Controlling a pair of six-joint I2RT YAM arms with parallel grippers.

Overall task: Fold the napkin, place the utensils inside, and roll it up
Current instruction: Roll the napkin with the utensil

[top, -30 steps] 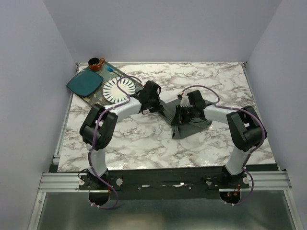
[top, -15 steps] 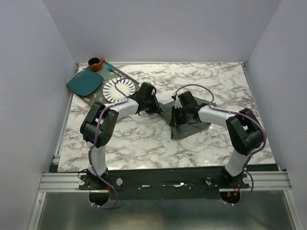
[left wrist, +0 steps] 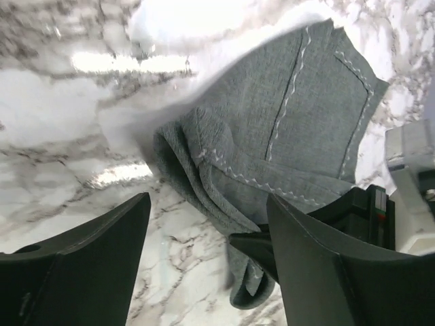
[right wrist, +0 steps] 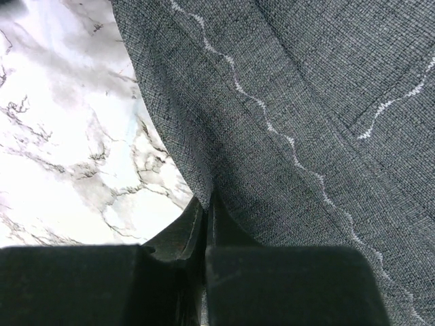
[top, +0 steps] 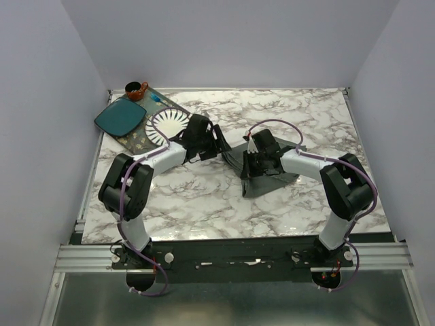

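Near the middle of the table (top: 197,204) lies one grey napkin (top: 270,180), bunched into folded layers along its left edge. The right gripper (right wrist: 206,212) has its two fingers pressed together, pinching that cloth's edge. The left gripper (left wrist: 209,201) hangs just beside the folds, its two fingers spread wide and holding nothing. At the far left corner sit one white plate (top: 165,125), one teal plate (top: 120,117) and one brown cup (top: 135,89).

The left arm (top: 163,157) and right arm (top: 306,161) each pair white tubular links with bulky black joint housings, purple cables (top: 272,124) loop along them, and the left gripper (left wrist: 207,204) has matte black, wedge-shaped jaws.
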